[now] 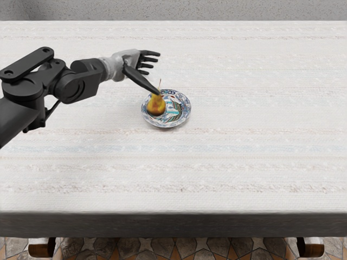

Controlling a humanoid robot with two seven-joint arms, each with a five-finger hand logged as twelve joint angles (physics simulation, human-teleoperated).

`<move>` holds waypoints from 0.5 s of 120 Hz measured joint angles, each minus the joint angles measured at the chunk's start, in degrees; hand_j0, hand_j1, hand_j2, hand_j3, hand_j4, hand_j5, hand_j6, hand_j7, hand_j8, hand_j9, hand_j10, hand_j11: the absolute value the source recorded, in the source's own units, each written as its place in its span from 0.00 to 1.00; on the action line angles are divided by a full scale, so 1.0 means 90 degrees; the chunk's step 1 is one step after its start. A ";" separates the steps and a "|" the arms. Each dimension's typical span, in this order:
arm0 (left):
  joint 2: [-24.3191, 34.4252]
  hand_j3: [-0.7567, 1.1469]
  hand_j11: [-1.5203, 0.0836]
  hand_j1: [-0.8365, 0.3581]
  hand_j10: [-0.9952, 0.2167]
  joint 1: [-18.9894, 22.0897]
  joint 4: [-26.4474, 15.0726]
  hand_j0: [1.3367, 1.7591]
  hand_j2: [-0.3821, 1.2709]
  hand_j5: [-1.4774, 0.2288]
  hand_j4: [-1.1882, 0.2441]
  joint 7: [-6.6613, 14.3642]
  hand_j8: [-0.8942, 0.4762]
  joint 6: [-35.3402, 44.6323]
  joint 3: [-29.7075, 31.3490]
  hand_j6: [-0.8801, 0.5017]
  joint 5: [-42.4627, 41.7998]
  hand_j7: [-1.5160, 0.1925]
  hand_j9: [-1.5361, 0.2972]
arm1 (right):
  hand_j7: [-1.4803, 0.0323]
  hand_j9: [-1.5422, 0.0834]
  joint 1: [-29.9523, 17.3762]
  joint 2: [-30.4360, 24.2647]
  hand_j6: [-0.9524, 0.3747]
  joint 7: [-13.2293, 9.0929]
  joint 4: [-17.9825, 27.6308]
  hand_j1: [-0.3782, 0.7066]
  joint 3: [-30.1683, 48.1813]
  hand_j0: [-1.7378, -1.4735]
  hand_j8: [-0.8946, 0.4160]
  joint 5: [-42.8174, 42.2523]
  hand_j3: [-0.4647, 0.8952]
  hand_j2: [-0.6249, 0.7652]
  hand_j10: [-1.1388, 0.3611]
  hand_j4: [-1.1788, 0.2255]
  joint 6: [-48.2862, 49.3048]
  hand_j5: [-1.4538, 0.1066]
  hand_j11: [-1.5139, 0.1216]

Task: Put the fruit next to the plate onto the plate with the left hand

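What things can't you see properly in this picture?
1. Head view: whether the thumb of the left hand touches the pear; its tip overlaps the pear's top.
2. Head view: part of the pattern on the plate, hidden behind the pear.
3. Head view: the left arm's shoulder, cut off by the left edge.
4. The right hand: out of view.
5. Head view: the legs of the table, mostly cut off by the bottom edge.

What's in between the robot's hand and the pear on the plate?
Nothing else, in the head view. Only one dark finger of the left hand stretches down toward the pear; under it is bare table, then the plate rim.
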 joint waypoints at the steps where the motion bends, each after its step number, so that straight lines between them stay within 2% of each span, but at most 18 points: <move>1: 0.0000 0.40 0.83 0.90 0.76 0.0005 0.0000 0.76 0.25 0.75 0.74 0.0000 0.61 0.0004 0.0000 0.57 0.0000 0.77 0.73 | 0.97 0.94 0.0000 0.0000 0.71 0.0000 0.0000 0.04 0.0000 0.30 0.68 0.0000 0.34 0.45 0.75 0.83 0.0000 0.93 0.92; 6: 0.0095 0.40 0.85 0.91 0.77 0.0037 0.0000 0.76 0.25 0.77 0.75 -0.0002 0.62 0.0019 -0.0006 0.58 -0.0006 0.79 0.75 | 0.97 0.94 0.0000 0.0000 0.71 0.0000 -0.0001 0.04 0.0000 0.30 0.68 -0.0001 0.34 0.45 0.75 0.83 0.0000 0.93 0.92; 17: 0.1062 0.40 0.88 0.94 0.78 0.0090 -0.0013 0.76 0.24 0.80 0.78 -0.0004 0.63 -0.0093 -0.0032 0.60 -0.0465 0.83 0.78 | 0.97 0.94 0.0000 0.0000 0.71 0.0000 -0.0002 0.04 -0.0001 0.30 0.68 -0.0002 0.34 0.45 0.75 0.83 0.0000 0.92 0.92; 27: 0.2423 0.40 0.90 0.96 0.79 0.0390 -0.0024 0.76 0.24 0.82 0.79 0.0002 0.64 -0.1054 -0.0039 0.61 -0.1359 0.84 0.80 | 0.97 0.94 0.0000 0.0000 0.71 0.0000 0.0000 0.04 0.0000 0.30 0.68 -0.0002 0.34 0.45 0.75 0.83 0.0000 0.92 0.92; 34: 0.2921 0.40 0.91 0.96 0.80 0.0647 -0.0027 0.76 0.24 0.83 0.80 0.0020 0.64 -0.1491 -0.0038 0.62 -0.1824 0.85 0.81 | 0.97 0.94 0.0000 0.0000 0.71 0.0000 0.0002 0.04 0.0000 0.30 0.68 -0.0002 0.34 0.45 0.75 0.83 0.0000 0.93 0.92; 60: 0.3066 0.40 0.93 0.98 0.81 0.0753 -0.0028 0.76 0.23 0.85 0.82 0.0066 0.64 -0.2001 -0.0028 0.63 -0.2428 0.87 0.82 | 0.97 0.94 0.0000 0.0000 0.71 0.0000 0.0006 0.04 0.0000 0.30 0.68 -0.0002 0.34 0.45 0.75 0.83 0.0000 0.93 0.92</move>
